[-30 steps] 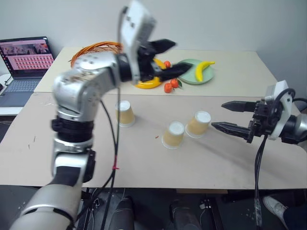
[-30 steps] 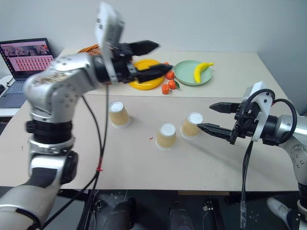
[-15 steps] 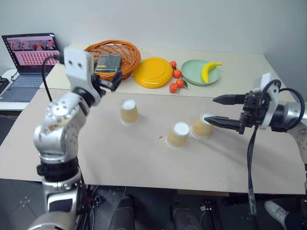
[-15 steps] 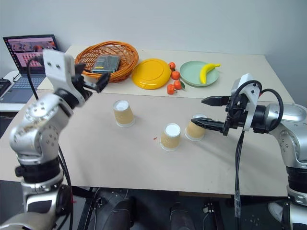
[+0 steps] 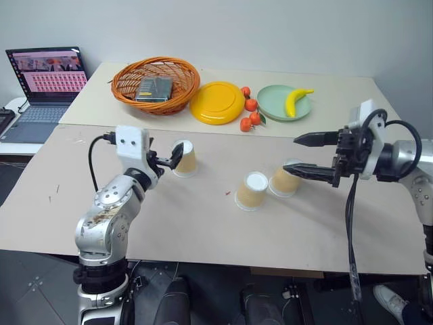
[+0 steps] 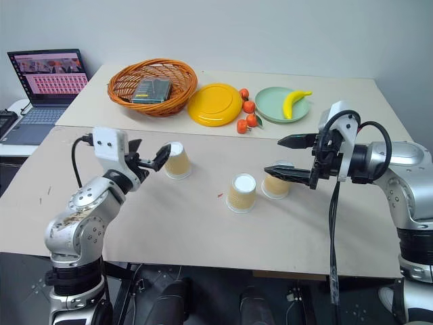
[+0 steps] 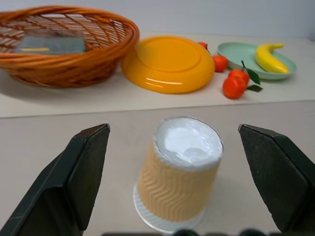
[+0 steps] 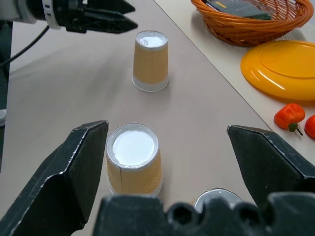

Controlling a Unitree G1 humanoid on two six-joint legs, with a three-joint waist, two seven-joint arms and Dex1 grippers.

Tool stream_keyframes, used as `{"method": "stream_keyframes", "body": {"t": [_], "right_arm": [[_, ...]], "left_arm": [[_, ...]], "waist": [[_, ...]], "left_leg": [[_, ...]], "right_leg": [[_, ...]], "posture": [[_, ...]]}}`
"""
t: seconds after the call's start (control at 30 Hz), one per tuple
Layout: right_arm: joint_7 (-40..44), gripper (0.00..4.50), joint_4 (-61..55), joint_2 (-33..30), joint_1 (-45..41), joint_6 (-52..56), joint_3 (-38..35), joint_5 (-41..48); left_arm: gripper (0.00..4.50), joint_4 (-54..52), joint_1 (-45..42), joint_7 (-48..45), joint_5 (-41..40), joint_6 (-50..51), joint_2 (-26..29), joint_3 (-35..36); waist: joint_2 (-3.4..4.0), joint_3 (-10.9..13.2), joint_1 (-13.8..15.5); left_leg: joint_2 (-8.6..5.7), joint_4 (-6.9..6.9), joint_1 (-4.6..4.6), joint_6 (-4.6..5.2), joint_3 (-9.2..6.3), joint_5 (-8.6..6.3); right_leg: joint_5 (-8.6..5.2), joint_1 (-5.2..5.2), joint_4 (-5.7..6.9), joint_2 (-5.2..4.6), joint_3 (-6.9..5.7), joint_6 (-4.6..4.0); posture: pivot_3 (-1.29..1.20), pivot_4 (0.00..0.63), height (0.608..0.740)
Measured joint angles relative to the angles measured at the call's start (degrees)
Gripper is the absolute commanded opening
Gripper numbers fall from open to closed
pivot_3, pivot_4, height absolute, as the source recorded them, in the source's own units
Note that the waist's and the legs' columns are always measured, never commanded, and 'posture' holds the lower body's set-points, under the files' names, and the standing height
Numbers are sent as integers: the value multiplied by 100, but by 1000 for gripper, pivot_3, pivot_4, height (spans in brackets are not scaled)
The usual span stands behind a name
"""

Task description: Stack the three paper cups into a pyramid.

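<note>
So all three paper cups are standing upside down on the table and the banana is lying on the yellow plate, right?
Not quite: the left eye view shows the banana on the green plate, not the yellow plate. The three paper cups do stand upside down.

Right pincer (image 8: 167,162) spread wide, empty. Three upside-down paper cups on the tan tabletop (image 8: 78,83): nearest cup (image 8: 216,196) just under the pincer, middle cup (image 8: 134,160) by one finger (image 8: 64,177), far cup (image 8: 150,60) near the left pincer (image 8: 110,17). Beyond: orange wicker basket (image 8: 246,24), yellow plate (image 8: 283,66), tangerines (image 8: 289,116).
</note>
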Motion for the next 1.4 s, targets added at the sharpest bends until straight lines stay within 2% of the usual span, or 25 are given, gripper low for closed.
{"method": "stream_keyframes", "body": {"t": [0.37, 0.6, 1.1, 1.17, 1.27, 1.4], "right_arm": [[-63, 4500, -473, -155, 170, 342, -300, 304], [-241, 4500, -652, -205, 170, 555, -316, 425], [-302, 4500, -702, -277, 199, 564, -378, 429], [-305, 4500, -704, -283, 232, 564, -454, 428], [-313, 4500, -709, -289, 260, 563, -486, 427], [-321, 4500, -712, -295, 323, 562, -500, 425]], "left_arm": [[4477, 743, 190, -150, 145, -908, -251, -462], [4477, 1232, 173, -191, 457, -1531, -197, -639], [4477, 2371, -359, -501, 891, -2535, -80, -779], [4059, 2529, -427, -549, 902, -2648, -80, -781], [3076, 2910, -554, -661, 981, -2878, -55, -780], [3076, 3237, -709, -781, 1033, -3106, -4, -779]], "waist": [[0, 0, 10], [0, 0, 11], [0, 0, 12], [0, 0, 12], [0, 0, 12], [1, 0, 11]], "left_leg": [[0, 1, 0, 0, 0, 0], [0, 1, 0, 0, 1, 0], [0, -1, 0, 0, 1, 0], [0, -2, 0, 0, 1, 0], [0, -2, 0, 0, 1, 0], [0, -1, 0, 0, 1, 0]], "right_leg": [[1, 0, -1, 0, 0, -1], [1, -1, -1, 0, 1, -1], [1, -1, -2, 0, 1, 0], [1, -1, -2, 0, 1, 0], [1, -1, -2, 0, 1, 0], [1, -1, -2, 0, 0, 0]], "posture": [[0, 150, 732], [0, 150, 732], [0, 150, 732], [0, 150, 732], [0, 150, 732], [0, 150, 732]]}}
